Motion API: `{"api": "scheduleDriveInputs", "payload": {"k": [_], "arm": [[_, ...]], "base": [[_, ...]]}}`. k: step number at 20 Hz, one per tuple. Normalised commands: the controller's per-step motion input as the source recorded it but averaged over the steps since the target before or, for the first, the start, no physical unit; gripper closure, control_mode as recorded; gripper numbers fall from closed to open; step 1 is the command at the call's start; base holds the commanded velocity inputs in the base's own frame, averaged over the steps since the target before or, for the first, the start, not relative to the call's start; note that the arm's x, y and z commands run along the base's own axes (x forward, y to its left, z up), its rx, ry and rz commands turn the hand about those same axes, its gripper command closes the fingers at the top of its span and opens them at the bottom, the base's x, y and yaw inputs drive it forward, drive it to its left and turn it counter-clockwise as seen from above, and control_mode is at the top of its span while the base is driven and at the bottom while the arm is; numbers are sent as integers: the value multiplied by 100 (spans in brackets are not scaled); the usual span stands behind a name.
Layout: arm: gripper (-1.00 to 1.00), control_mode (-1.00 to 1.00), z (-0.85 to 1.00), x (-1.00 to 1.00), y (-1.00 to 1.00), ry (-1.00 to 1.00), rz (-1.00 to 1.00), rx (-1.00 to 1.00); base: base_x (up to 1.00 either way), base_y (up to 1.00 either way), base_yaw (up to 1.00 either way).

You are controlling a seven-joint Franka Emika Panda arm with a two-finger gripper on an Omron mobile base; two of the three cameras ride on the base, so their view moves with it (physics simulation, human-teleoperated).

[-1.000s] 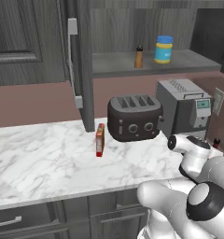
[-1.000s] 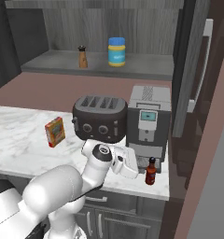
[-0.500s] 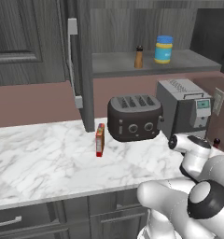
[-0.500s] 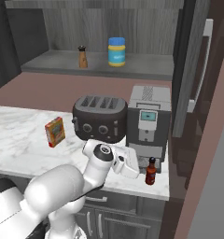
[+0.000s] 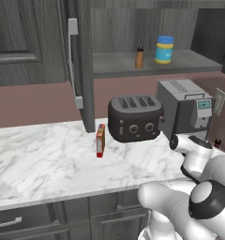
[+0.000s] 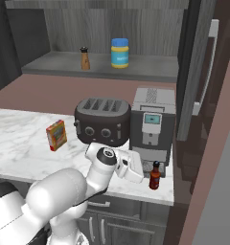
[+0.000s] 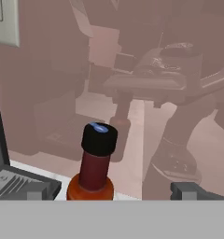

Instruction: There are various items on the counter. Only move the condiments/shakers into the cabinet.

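Hand view is showing the end effector (image 7: pixel 111 191) gaping wide around the dark red bottle (image 7: pixel 93 163); I'd be centring lower before squeezing.

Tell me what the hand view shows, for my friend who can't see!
A dark red bottle with a black cap stands close in front of the open claw, between its two finger tips and not yet gripped. Behind it is a shiny reddish-brown wall.

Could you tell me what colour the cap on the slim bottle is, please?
Black, on the dark red bottle; clearest in the hand view.
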Motion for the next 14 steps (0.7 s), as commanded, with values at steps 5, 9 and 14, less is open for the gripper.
{"api": "scheduleDriveInputs", "payload": {"k": [5, 9, 14], "arm": [[-100, -100, 0, 4, -9, 0, -1, 0], [-100, -100, 0, 13, -8, 0, -1, 0], [-100, -100, 0, 5, -5, 0, 0, 0]], "base": [[0, 0, 0], [0, 0, 0], [0, 0, 0]]}}
